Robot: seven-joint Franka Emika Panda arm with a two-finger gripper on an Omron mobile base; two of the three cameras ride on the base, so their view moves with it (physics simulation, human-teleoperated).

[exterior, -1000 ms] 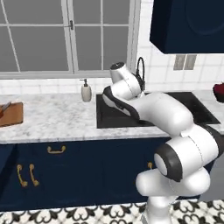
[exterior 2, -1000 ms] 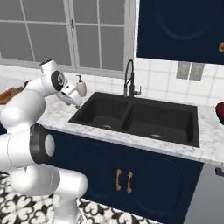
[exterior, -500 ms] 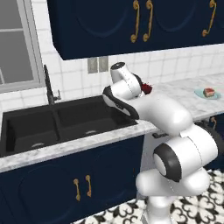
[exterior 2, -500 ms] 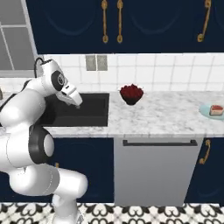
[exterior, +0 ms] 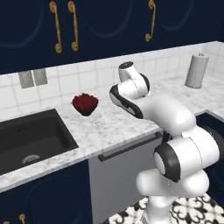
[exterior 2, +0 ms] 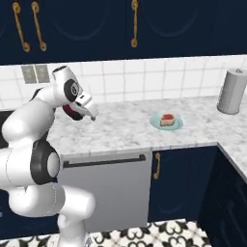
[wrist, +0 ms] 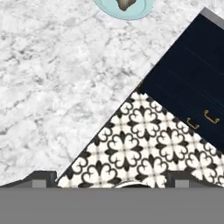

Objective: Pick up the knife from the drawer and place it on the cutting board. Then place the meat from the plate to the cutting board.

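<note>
My two dark fingers (exterior 2: 92, 116) spread apart, empty, above the grey marbled desk (exterior 2: 125, 128), red steak chunk (exterior 2: 167, 119) on round light blue plate (exterior 2: 166, 122), well apart to their right, bowl of dark red berries (exterior: 85, 103) near the sink (exterior: 30, 140).

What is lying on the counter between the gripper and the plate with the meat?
Nothing: in the right base view, the stretch of marble counter between the gripper and the plate holding the meat is bare.
</note>
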